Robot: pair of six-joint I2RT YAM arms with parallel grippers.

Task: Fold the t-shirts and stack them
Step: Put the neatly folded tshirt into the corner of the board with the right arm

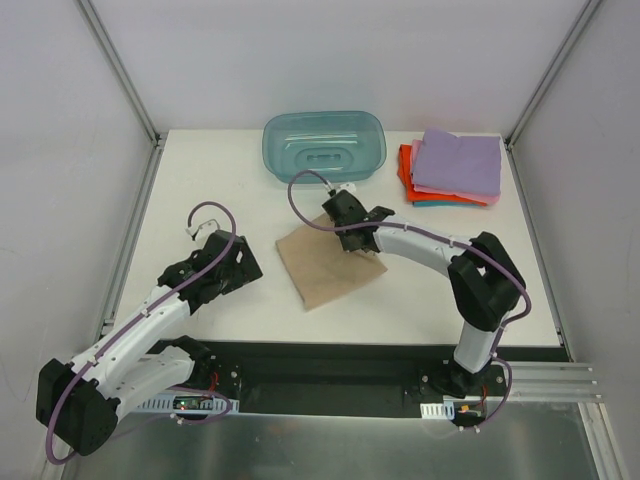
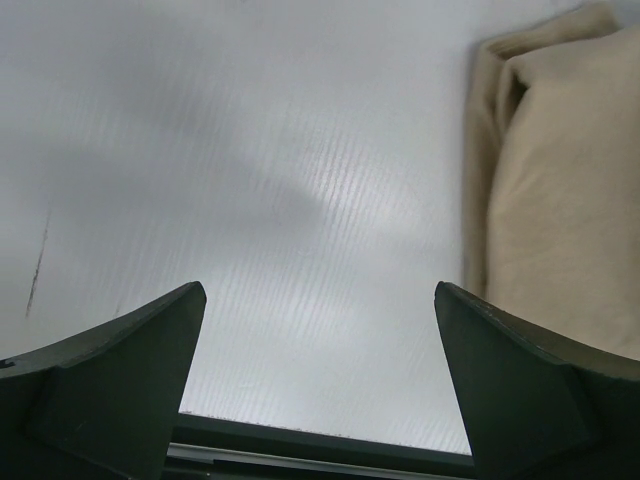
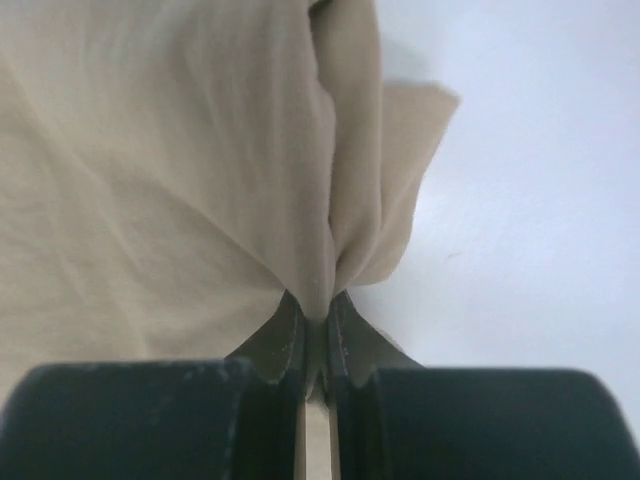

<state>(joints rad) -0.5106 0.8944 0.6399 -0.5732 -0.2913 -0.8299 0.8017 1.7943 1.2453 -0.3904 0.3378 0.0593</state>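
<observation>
A tan-beige t-shirt [image 1: 325,265] lies folded on the white table in the middle. My right gripper [image 1: 340,222] is shut on its far edge; in the right wrist view the cloth [image 3: 200,180] is bunched between the closed fingertips [image 3: 290,340]. My left gripper [image 1: 250,265] is open and empty, low over the table just left of the shirt; the shirt's edge [image 2: 560,190] shows at the right of the left wrist view. A stack of folded t-shirts [image 1: 455,168], lilac on top over pink, orange-red and teal, sits at the far right.
A translucent teal plastic tub [image 1: 324,146] stands at the back centre, just beyond my right gripper. Grey walls and metal frame posts enclose the table on the left, back and right.
</observation>
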